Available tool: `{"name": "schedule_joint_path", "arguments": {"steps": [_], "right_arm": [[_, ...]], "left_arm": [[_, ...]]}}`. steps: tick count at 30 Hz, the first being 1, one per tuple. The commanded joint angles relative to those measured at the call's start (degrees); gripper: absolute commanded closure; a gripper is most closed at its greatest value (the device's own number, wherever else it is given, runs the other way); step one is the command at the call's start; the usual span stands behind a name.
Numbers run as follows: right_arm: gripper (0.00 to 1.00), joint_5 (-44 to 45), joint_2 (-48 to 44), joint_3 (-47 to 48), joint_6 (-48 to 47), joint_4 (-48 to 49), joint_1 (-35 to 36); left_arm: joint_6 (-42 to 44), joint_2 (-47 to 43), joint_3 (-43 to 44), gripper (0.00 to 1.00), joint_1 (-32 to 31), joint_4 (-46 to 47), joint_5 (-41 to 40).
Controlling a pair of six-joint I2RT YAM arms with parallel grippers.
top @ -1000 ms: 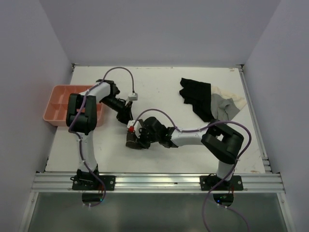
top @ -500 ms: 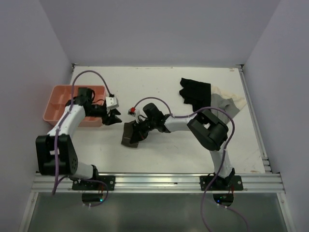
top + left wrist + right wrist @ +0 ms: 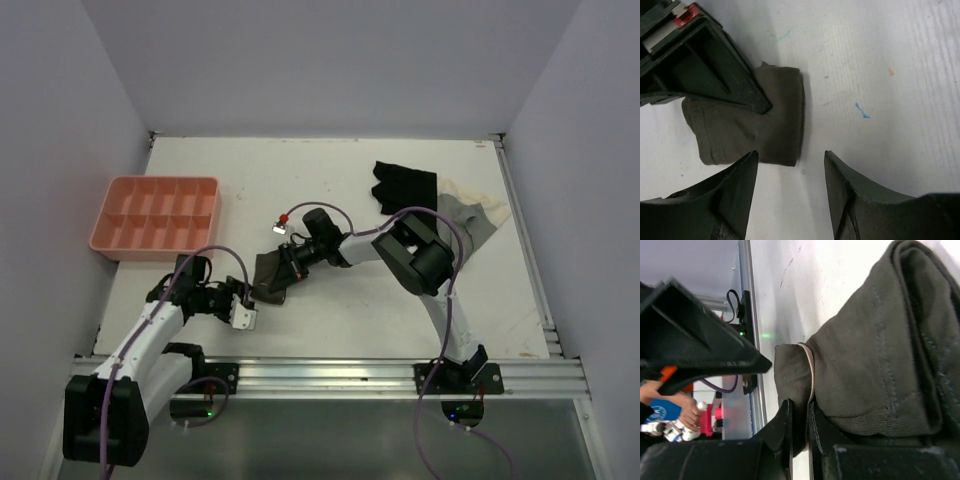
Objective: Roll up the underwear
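And there the underwear [image 3: 268,279] lay, a dark brown folded bundle on the white table [image 3: 380,310], left of centre and a little toward the near edge, well apart from the black garment [image 3: 405,192] and the grey-and-cream garment [image 3: 472,218] at the far right. The right gripper [image 3: 799,426] reached in from the right, its jaws pressed nearly together and pinching a thin fold of the cloth, right where the pale elastic trim [image 3: 810,365] ran along the edge. The left gripper [image 3: 790,182] hovered at the near side of the bundle, jaws spread and holding nothing, the cloth's near left corner just beyond its fingertips. This looked a light, limp piece: soft knit that would sag, crease and fall open the instant it was let loose, with no stiffness to hold a roll by itself. Nothing fragile about it, though a hard tug could stretch it or drag the whole bundle across the smooth tabletop. The best hold seemed to be a layered edge, the stitched hem or the elastic, where the plies stacked thick enough to bite. Grab a single ply and likely only that layer would lift, opening the folds.
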Motion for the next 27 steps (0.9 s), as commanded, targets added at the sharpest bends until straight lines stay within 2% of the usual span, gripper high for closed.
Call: {"name": "schedule_joint_path", "arguments": {"steps": [1,7,16,19,22,26,27], "right_arm": [[1.0,8.47,7.75,-4.11,-0.22,-8.64,0.62],[1.0,7.51,9.42,-2.79,1.72,-8.9,0.53],[1.0,7.51,11.53,-2.17,1.98,-9.78,0.36],[1.0,7.24,11.62,-2.96,3.12,-8.03,0.01],[1.0,6.37,11.27,-4.8,5.58,-4.34,-0.78],[1.0,5.4,9.69,-6.21,7.78,-1.18,-1.58],[0.88,5.48,9.08,-6.65,8.31,0.05,-1.67]], "left_arm": [[5.8,-2.19,-2.13,0.41,-3.56,6.52,-2.39],[2.29,-1.76,-5.03,0.41,-8.58,15.04,-4.94],[-1.75,6.32,-6.36,0.41,-13.41,25.6,-11.26],[-2.28,8.96,-5.57,0.49,-15.78,24.11,-13.64],[-1.67,10.81,-3.9,0.71,-16.49,20.69,-15.22],[-1.41,16.15,-0.04,0.82,-17.37,10.61,-17.25],[-1.41,17.39,1.1,0.85,-17.46,8.66,-17.6]]}}
